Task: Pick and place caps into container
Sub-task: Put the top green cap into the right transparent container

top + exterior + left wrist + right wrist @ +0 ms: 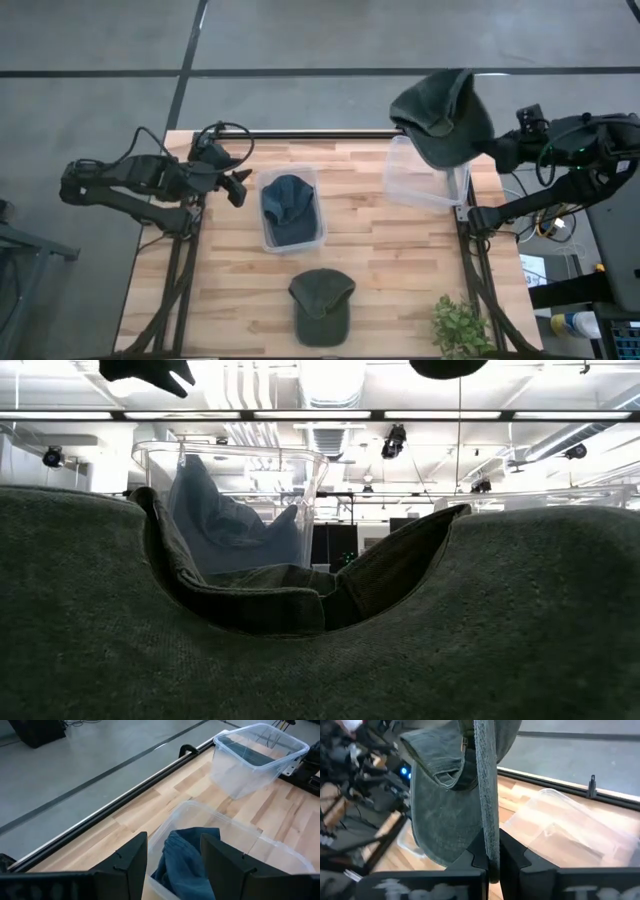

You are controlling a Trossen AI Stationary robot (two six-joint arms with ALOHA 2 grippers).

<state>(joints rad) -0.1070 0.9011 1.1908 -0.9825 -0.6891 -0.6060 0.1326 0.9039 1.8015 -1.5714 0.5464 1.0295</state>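
Hanging from my right end effector (492, 855) is a dark olive cap (442, 115), its fabric pinched edge-on between the clenched fingers; I see it lifted above the desk (370, 250), over the far-right corner at about two o'clock from the desk's centre. Directly under it sits a clear container (425, 180), tilted with one end raised, nothing visible inside from the high view. A slate-blue cap (287, 205) lies crumpled in a second clear bin (318, 200) near the desk's middle, toward ten o'clock. Another olive cap (321, 303) rests flat on the wood at six o'clock, close to the near edge, crown toward the far side. It fills most of the low view, so I get little else from there beyond the blue cap's bin behind it. My left end effector (172, 862) hovers at nine o'clock of the blue cap's bin, fingers spread apart and released, gripping nothing. A small green plant (462, 325) stands at the near-right corner, around five o'clock.
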